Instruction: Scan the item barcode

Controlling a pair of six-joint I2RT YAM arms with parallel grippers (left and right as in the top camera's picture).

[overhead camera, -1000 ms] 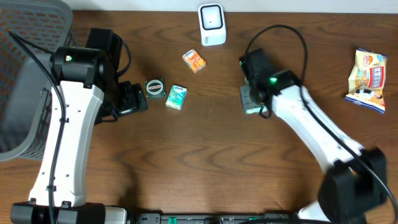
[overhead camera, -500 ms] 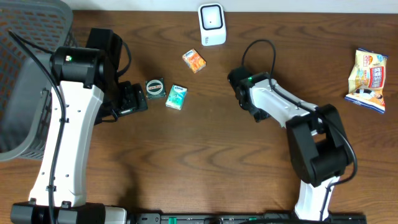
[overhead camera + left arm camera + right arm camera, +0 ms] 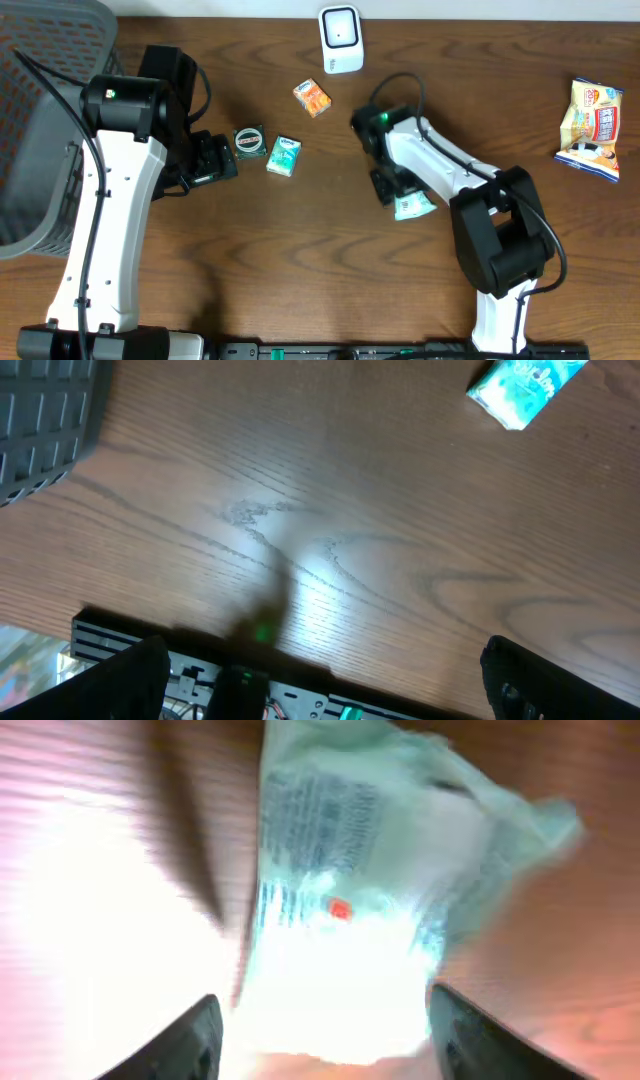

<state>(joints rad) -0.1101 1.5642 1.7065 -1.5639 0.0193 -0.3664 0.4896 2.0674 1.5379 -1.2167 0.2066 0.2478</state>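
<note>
The item, a pale green-white packet (image 3: 411, 208) with printed lines on its face, lies on the wooden table. My right gripper (image 3: 391, 189) hangs just over its back end. In the right wrist view the packet (image 3: 350, 850) is blurred and glaring, and it lies ahead of and between the spread fingertips of the right gripper (image 3: 325, 1040), which is open. The white scanner (image 3: 341, 39) stands at the table's back edge. My left gripper (image 3: 212, 160) hovers at the left, open and holding nothing; its dark fingertips (image 3: 130, 680) show at the bottom corners of the left wrist view.
An orange box (image 3: 312, 97), a round dark tin (image 3: 249, 141) and a teal packet (image 3: 284, 156) lie between the arms. A snack bag (image 3: 592, 128) sits at the far right. A grey basket (image 3: 40, 150) fills the left side.
The right arm has swung left and toward the front. Its gripper went from shut on the packet to open, and the packet now lies on the table.
</note>
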